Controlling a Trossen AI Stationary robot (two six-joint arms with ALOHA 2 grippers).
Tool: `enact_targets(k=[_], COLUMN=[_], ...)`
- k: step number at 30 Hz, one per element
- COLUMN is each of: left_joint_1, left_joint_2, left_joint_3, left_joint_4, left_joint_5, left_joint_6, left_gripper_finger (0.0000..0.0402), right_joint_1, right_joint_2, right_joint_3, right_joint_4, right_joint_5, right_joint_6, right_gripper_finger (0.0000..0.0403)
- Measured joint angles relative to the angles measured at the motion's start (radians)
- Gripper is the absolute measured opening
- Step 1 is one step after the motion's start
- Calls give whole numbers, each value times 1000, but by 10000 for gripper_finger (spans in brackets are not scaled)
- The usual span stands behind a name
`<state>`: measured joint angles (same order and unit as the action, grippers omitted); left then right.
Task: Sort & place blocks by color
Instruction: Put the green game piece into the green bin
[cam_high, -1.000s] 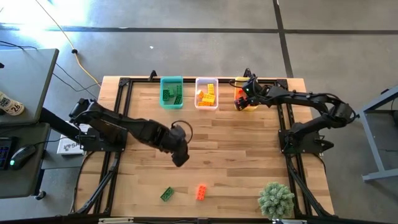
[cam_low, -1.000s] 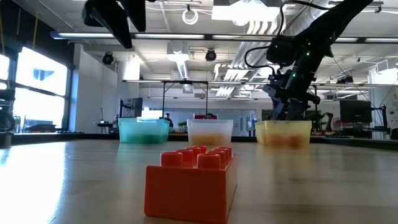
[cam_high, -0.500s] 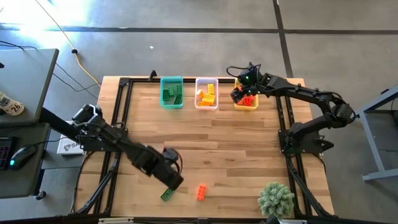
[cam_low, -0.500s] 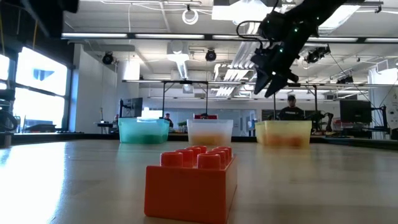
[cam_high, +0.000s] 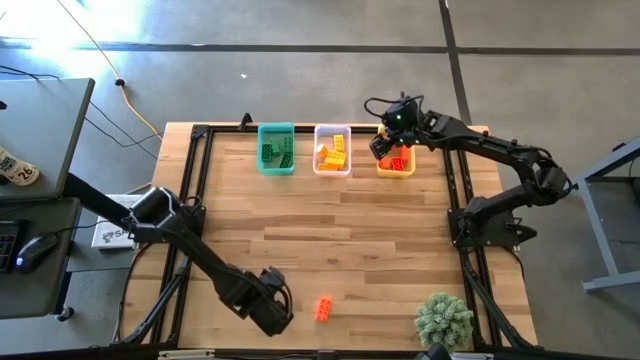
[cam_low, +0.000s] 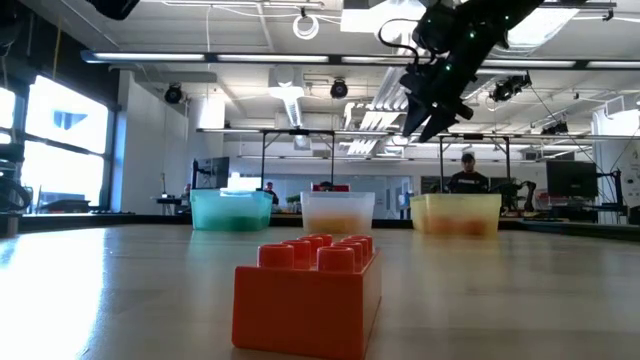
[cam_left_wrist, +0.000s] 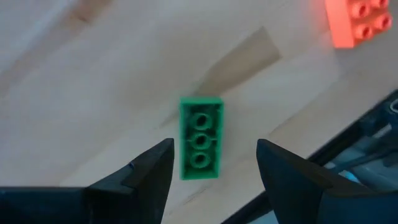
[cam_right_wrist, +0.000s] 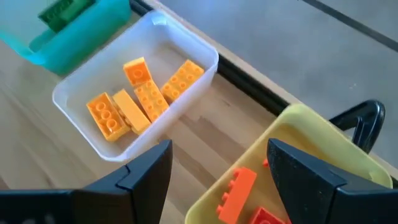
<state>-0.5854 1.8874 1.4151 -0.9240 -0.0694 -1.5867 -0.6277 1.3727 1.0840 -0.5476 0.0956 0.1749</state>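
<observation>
One green block lies flat on the table near its near edge. My left gripper hovers over it, open, one finger on each side and clear of it; in the high view my left gripper hides this block. An orange-red block lies just right of it, large in the low view. My right gripper is open and holds nothing, above the yellow bin, which holds orange-red blocks. Yellow blocks lie in the clear bin, green ones in the teal bin.
The three bins stand in a row along the far edge. A fuzzy green plant sits at the near right corner. Bare wood spreads between the bins and the two loose blocks. A person stands in the room beyond the table.
My left gripper has swung from the table's middle toward the near edge and come down over the green block. My right gripper has risen from just inside the yellow bin to well above it.
</observation>
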Motion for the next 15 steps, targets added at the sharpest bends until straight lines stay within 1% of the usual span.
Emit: enact_targets(k=[4,9,15], left_joint_1=[0,0,0], left_joint_2=[53,97,128], left_joint_3=[0,0,0], left_joint_4=[37,36,56], left_joint_5=[46,54,83], left_joint_6=[-6,-40,-42], left_gripper_finger=[216,216,216], right_joint_1=[0,0,1], right_joint_2=[0,0,0], right_joint_3=[-1,-2,-2], right_joint_4=[-18,-45,-56], right_joint_5=[0,-1,-3], right_joint_6=[0,0,0], right_gripper_finger=[250,250,250])
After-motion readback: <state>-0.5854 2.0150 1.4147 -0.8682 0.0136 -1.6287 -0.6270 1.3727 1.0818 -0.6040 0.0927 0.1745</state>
